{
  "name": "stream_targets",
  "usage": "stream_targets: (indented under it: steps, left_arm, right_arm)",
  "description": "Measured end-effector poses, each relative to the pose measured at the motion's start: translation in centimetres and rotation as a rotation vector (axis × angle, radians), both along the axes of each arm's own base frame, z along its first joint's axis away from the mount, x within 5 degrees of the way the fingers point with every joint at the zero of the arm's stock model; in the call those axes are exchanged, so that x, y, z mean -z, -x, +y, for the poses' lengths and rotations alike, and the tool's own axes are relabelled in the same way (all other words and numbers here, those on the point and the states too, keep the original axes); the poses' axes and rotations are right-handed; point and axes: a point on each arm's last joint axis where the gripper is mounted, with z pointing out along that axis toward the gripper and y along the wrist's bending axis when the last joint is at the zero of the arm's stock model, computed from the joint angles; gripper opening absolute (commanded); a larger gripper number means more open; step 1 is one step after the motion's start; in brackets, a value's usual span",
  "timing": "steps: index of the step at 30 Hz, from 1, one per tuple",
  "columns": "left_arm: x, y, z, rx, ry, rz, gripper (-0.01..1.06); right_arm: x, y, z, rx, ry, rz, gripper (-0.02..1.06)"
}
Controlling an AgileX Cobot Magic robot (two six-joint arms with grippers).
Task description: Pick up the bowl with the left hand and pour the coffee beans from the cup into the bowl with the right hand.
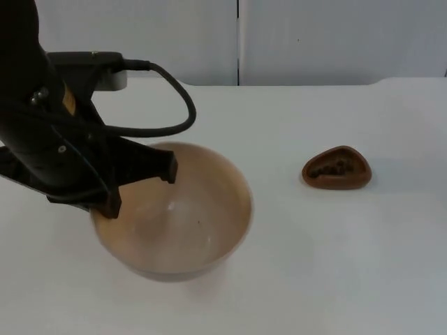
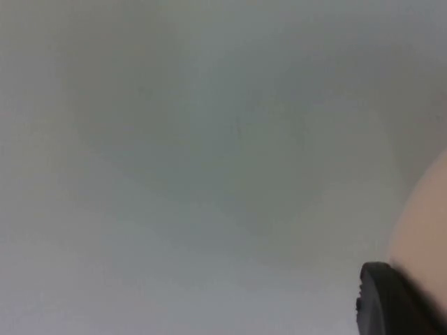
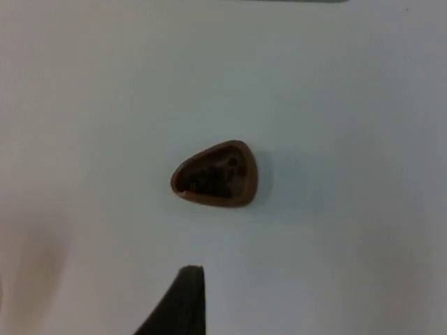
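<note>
Bowl (image 1: 174, 216) rim between left hand (image 1: 140, 187) fingers; cup (image 1: 336, 169) well apart.

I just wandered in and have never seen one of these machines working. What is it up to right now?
The left tool has its fingers over the near-left rim of a tan bowl, which looks empty and appears lifted a little off the white table. To the right of it, standing apart on the table, is a small brown cup with dark coffee beans inside, untouched. The right tool hangs above the table with the cup ahead of it; nothing has been poured yet.
</note>
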Motion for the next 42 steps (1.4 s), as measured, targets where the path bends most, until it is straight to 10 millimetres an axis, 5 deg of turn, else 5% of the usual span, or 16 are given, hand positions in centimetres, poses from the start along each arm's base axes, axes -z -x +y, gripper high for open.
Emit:
stream_targets:
  steps: [8,24,33,42]
  left_arm:
    - [0.0,0.0,0.0,-0.051,0.015,0.004,0.00]
    - [0.0,0.0,0.0,-0.076,0.023,0.007,0.00]
    - [0.0,0.0,0.0,-0.078,0.024,0.008,0.00]
    - [0.0,0.0,0.0,-0.078,0.024,0.008,0.00]
  right_arm:
    - [0.5,-4.7,1.0,-0.041,0.027,0.093,1.04]
    - [2.6,-11.6,9.3,-0.176,0.107,0.205,1.04]
    - [4.3,-15.5,10.3,-0.125,0.158,0.283,1.04]
    - [8.9,-19.4,11.2,-0.067,0.208,0.413,1.04]
